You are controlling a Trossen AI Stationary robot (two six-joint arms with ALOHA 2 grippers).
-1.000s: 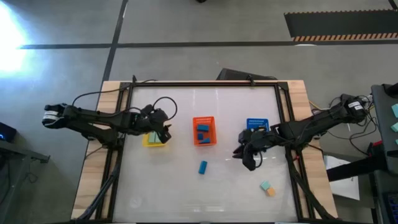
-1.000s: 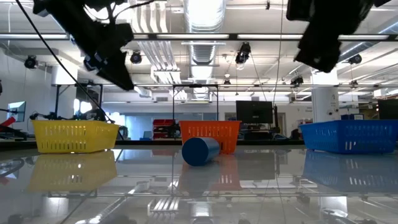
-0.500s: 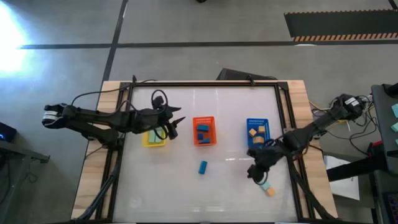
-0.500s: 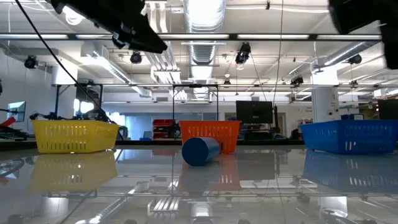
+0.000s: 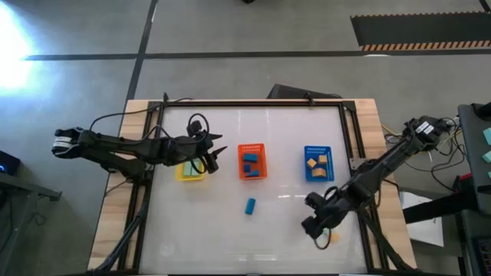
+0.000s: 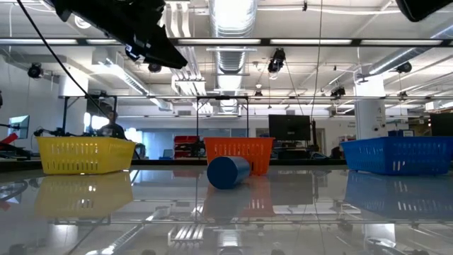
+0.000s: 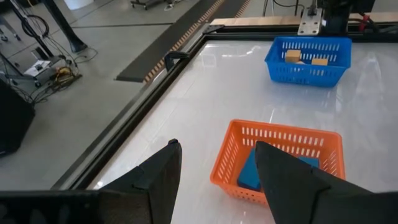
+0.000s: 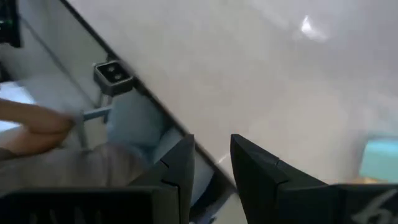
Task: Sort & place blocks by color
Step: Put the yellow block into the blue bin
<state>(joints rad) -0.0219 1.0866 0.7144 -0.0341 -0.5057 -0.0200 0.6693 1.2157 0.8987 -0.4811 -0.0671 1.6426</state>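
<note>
Showing both grippers' jaws parted and empty, wrist views add orange basket (image 7: pixel 280 158) contents.

No writing, label, brand or number can be read anywhere here. The baskets (image 5: pixel 251 162) and the blocks (image 5: pixel 250 205) on the tabletop (image 5: pixel 230 230) carry no markings. The striped strip (image 5: pixel 418 47) on the floor is pattern only, and the screens in the room behind are too far off to read.
</note>
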